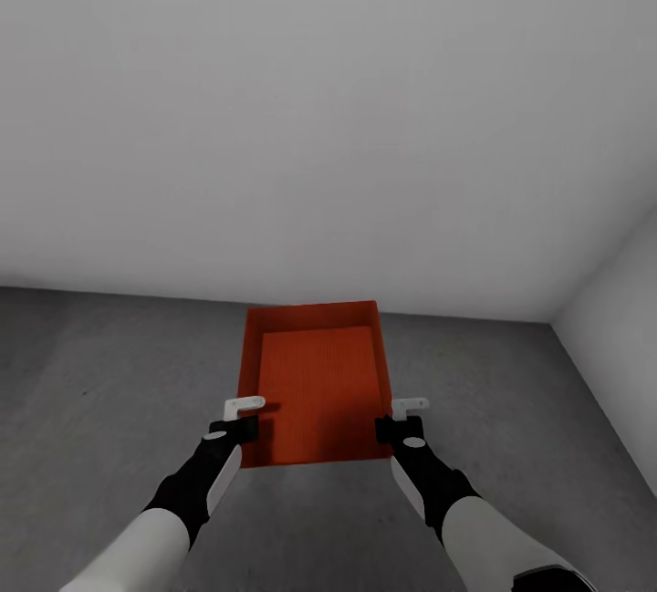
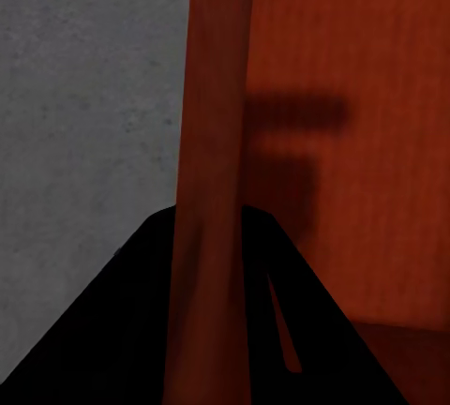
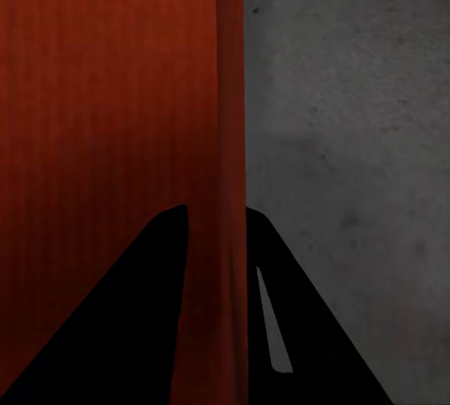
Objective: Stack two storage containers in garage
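1. Behind everything, a plain white wall [image 1: 328, 99] meets the dark grey floor [image 1: 109, 364] of the garage; a second white wall closes in at the right.
2. Straight ahead of the robot, one orange-red storage container [image 1: 315, 382] is held between the two arms above the floor, open side up, its ribbed inside visible. Its long axis runs away from the robot toward the far wall. Whether it hangs just clear of the floor or touches it cannot be told.
3. On the container's left long wall, near the near corner, the left gripper [image 1: 239, 420] straddles the rim; the wrist camera shows its dark fingers [image 2: 112, 330] either side of that wall, clamped on it.
4. On the right long wall, level with the other, the right gripper [image 3: 214, 307] grips the same way, fingers [image 3: 122, 321] inside and outside the wall.
5. Both arms sit equally near, so the likely next move, straight down onto the floor, needs both lowered evenly.
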